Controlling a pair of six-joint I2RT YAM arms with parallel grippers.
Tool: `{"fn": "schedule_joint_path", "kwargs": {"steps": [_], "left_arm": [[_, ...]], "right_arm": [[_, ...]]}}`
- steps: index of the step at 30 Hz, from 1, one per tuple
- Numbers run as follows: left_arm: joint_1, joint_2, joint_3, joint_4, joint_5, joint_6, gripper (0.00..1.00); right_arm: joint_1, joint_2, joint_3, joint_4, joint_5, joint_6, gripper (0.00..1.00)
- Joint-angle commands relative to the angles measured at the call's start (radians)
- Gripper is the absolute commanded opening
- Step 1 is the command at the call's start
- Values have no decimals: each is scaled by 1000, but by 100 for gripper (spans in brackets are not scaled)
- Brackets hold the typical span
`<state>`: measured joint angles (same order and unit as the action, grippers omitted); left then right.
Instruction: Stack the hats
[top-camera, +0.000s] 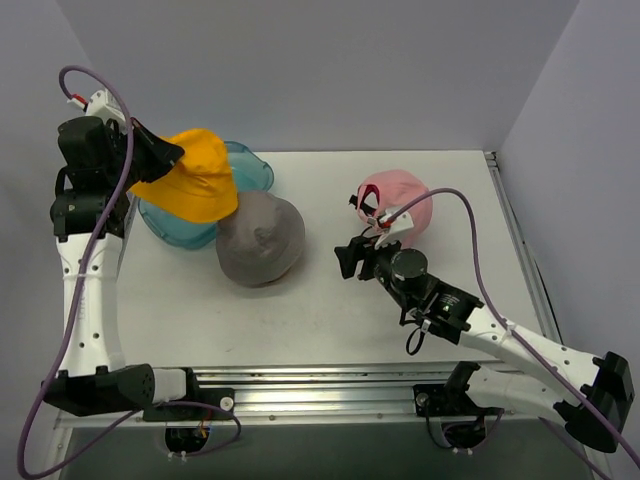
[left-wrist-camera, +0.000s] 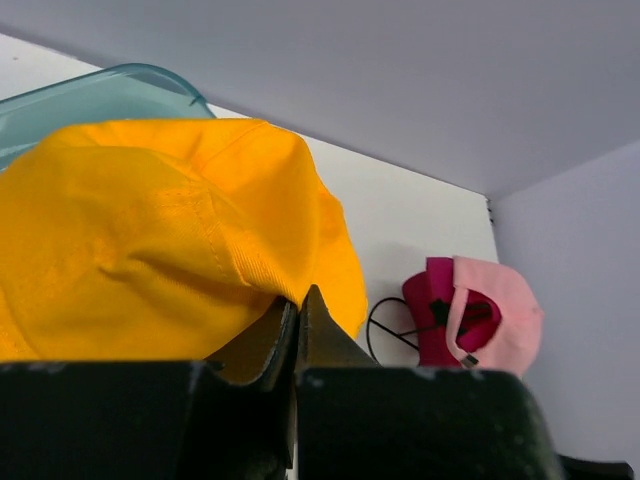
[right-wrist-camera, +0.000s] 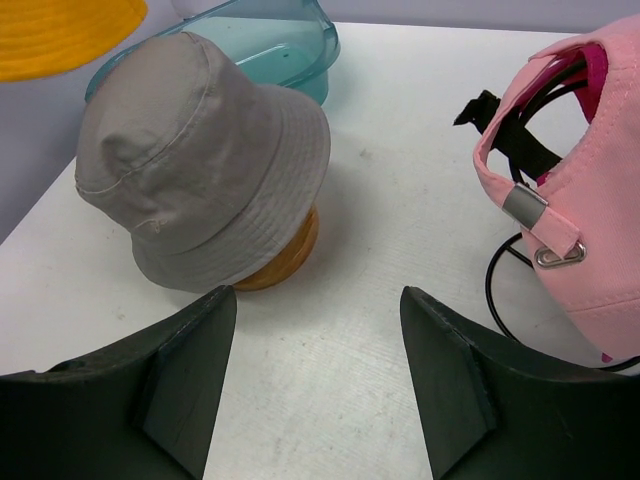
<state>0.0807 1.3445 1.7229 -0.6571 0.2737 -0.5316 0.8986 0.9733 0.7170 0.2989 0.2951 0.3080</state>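
Observation:
My left gripper (top-camera: 165, 152) is shut on the brim of the yellow-orange bucket hat (top-camera: 190, 175) and holds it in the air over the teal tub; in the left wrist view the hat (left-wrist-camera: 150, 230) hangs from the closed fingers (left-wrist-camera: 296, 310). The grey hat (top-camera: 260, 238) sits on a wooden stand (right-wrist-camera: 285, 255) mid-table; it also shows in the right wrist view (right-wrist-camera: 195, 160). The light pink cap (top-camera: 398, 203) lies at the right with the magenta cap (left-wrist-camera: 432, 320) inside it. My right gripper (top-camera: 350, 258) is open and empty between the grey hat and the pink cap (right-wrist-camera: 575, 190).
The translucent teal tub (top-camera: 240, 170) stands at the back left under the yellow hat. A black cord loop (right-wrist-camera: 500, 290) lies by the pink cap. Walls close the back and both sides; a metal rail (top-camera: 330, 380) runs along the table's near edge.

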Motion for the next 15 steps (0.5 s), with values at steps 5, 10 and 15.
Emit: {"fn": "schedule_joint_path", "kwargs": {"steps": [5, 10, 15], "left_arm": [[-29, -133, -3, 14, 163, -37, 2], [-33, -131, -78, 167, 341, -94, 3], [-70, -114, -76, 194, 433, -85, 2]], "right_arm": [[10, -10, 136, -20, -11, -27, 63], [13, 97, 251, -14, -99, -30, 65], [11, 247, 458, 16, -113, -38, 65]]}}
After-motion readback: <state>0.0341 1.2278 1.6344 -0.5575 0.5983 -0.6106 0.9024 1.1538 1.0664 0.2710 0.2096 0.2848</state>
